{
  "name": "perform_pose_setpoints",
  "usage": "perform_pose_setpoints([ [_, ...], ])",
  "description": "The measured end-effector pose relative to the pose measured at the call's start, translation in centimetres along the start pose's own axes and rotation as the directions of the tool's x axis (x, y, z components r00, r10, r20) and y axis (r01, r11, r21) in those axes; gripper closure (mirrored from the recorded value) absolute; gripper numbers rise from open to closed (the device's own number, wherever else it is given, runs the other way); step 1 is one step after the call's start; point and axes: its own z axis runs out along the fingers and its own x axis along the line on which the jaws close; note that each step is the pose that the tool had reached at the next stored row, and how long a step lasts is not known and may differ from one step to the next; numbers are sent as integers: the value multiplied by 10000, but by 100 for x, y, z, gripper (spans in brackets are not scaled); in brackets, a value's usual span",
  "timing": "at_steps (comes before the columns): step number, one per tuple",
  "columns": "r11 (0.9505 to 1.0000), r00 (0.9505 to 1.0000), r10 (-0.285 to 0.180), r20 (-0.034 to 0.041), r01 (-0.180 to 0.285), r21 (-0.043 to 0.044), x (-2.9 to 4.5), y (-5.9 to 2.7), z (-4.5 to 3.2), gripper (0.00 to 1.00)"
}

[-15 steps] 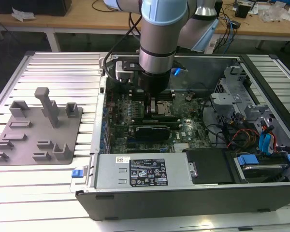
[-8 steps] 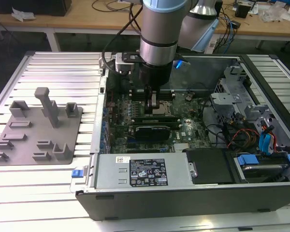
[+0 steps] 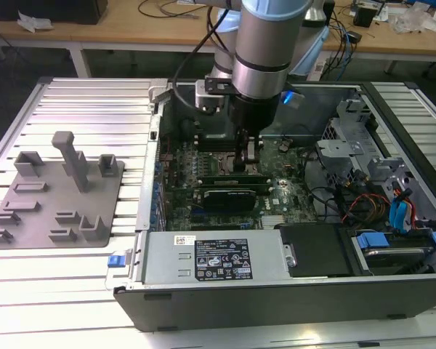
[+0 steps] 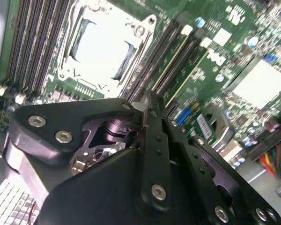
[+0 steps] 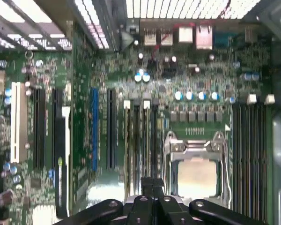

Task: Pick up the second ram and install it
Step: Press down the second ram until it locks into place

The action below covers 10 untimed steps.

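Open tower lying on its side, and I'm using the CPU socket as the reference for everything. Way off to the exterior view's left of the socket, outside the case, there's a gray fixture plate with a few printed holders on it. The arm comes down into the case right by the socket, and the gripper is just off the socket's edge, over the bank of memory slots alongside it. In both wrist views the fingers look pinched together with no gap, and I can't see anything clamped between them. The second ram is on edge in that slot bank next to the socket, right under the fingertips. Can't tell if it's fully clicked in. The black expansion card is one step further from the socket on the same side. Far to the exterior view's right of the socket are the drive cages with blue tabs.
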Motion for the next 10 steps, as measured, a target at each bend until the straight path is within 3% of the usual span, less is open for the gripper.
perform_pose_setpoints([
  [3,10000,10000,0,0,0,0,0,1,-82,92],
  [10,10000,10000,0,1,0,1,0,1,-86,92],
])
